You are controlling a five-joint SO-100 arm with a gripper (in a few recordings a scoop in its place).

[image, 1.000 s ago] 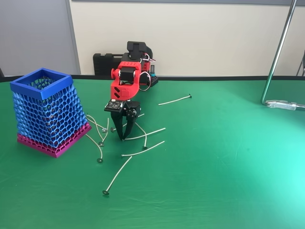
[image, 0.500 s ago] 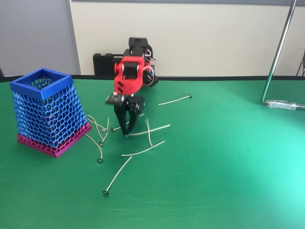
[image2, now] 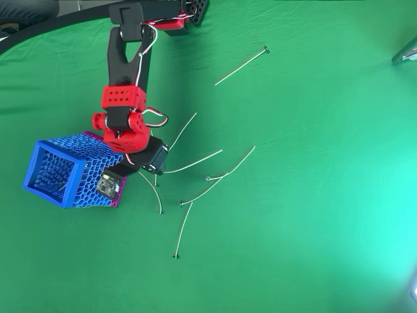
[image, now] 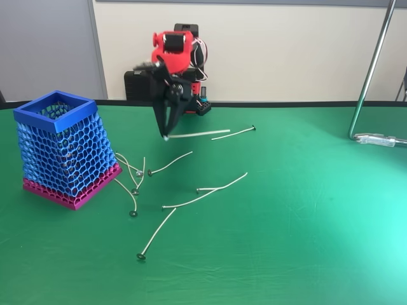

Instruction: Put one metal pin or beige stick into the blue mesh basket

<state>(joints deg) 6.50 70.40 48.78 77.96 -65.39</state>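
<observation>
Rising from the table since a moment ago, the gripper [image: 166, 130] now pinches one stick [image: 197, 134] by its end, high above the others. The basket [image: 56, 111] stands near, left in the fixed view; carrying comes next.

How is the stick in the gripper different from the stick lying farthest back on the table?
The held stick hangs above the table, pinched at one end by the gripper; the far stick lies flat on the green table, untouched. The far stick shows a small round head at its end; the held stick's gripped end is hidden. Both are thin, pale and about equally long.
</observation>
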